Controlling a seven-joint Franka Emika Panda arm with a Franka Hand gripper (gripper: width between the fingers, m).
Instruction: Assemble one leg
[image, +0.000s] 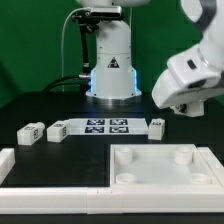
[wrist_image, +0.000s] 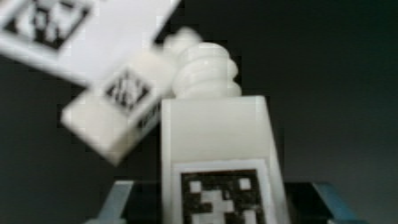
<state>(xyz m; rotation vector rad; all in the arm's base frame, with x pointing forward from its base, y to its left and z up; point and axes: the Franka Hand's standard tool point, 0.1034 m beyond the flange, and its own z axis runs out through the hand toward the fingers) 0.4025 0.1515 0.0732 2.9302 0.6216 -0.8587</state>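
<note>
On the black table (image: 85, 148), the square white panel (image: 165, 165) lies at five o'clock in the exterior view, and the arm (image: 192, 70) hangs at two o'clock. The marker board (image: 105, 125) sits mid-frame. One spare leg (image: 157, 125) is just beside it at three o'clock, with a second leg (image: 57, 129) and a third leg (image: 28, 133) at nine. In the blurred wrist view the gripper (wrist_image: 217, 208) appears clamped on the leg (wrist_image: 217, 130) at its tagged end, held above the table.

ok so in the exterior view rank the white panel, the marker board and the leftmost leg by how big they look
1. white panel, though it lies nearest the camera, which flatters it
2. marker board
3. leftmost leg
</note>
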